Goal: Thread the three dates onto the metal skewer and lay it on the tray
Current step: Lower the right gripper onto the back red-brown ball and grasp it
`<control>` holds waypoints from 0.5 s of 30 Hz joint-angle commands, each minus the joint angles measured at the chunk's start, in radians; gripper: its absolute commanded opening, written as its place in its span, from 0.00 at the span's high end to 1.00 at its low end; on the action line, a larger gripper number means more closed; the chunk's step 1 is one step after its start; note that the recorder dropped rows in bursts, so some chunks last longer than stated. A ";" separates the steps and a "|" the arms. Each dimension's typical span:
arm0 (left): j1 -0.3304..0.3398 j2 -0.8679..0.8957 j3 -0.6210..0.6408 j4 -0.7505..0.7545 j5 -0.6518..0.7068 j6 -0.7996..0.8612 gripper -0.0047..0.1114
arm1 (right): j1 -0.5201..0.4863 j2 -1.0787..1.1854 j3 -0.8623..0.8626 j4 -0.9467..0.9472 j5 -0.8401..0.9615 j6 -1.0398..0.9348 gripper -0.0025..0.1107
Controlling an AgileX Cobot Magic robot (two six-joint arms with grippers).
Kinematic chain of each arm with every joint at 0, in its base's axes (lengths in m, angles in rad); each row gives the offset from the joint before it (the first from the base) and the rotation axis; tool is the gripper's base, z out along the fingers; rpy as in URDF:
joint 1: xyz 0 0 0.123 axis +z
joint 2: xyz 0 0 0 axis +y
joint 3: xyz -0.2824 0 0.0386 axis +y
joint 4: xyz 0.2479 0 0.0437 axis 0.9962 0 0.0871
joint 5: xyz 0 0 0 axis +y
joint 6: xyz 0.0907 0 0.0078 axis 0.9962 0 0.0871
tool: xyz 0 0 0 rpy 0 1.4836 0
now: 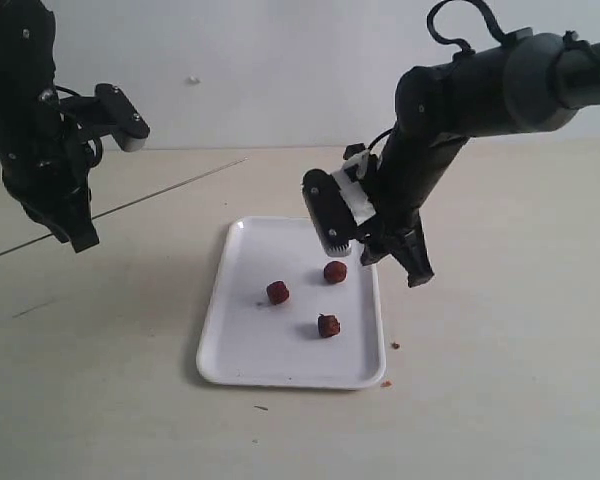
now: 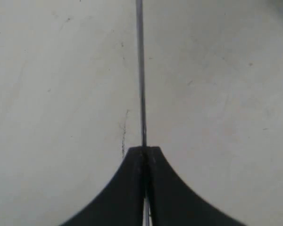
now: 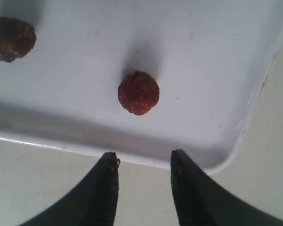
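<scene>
Exterior view: the task is barely begun. The three dates [image 1: 278, 292] lie loose on the tray [image 1: 242, 350], apart from each other, none threaded. The tray sits mid-counter. The metal skewer [image 1: 170, 188] is bare and left of the tray, with the left claw [image 1: 78, 236] clenched on it. The rod runs on toward the far right and ends short of the tray. In the left wrist view the jaws are tight on the rod [image 2: 141, 70] and nothing is on it. The right claw [image 1: 378, 262] is released and empty, jaws apart, hovering by the tray's far right edge. In the right wrist view the far date [image 3: 138, 92] sits just ahead of its gap. Left to do: grab each date, thread all three, lay the skewer on the tray. The counter [image 1: 500, 400] is pale beige and matt, with crumbs [image 1: 394, 346] off the tray's near right corner. A plain white wall [image 1: 280, 70] is behind.
</scene>
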 commanded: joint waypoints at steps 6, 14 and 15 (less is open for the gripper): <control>0.001 -0.007 0.005 -0.009 -0.004 0.005 0.96 | 0.084 0.115 -0.108 -0.029 -0.007 -0.134 0.63; 0.001 -0.007 0.005 0.000 -0.004 0.008 0.96 | 0.089 0.108 -0.138 -0.163 0.052 -0.062 0.63; 0.001 -0.007 0.005 0.000 -0.004 0.008 0.96 | 0.089 0.105 -0.138 -0.165 0.063 -0.062 0.63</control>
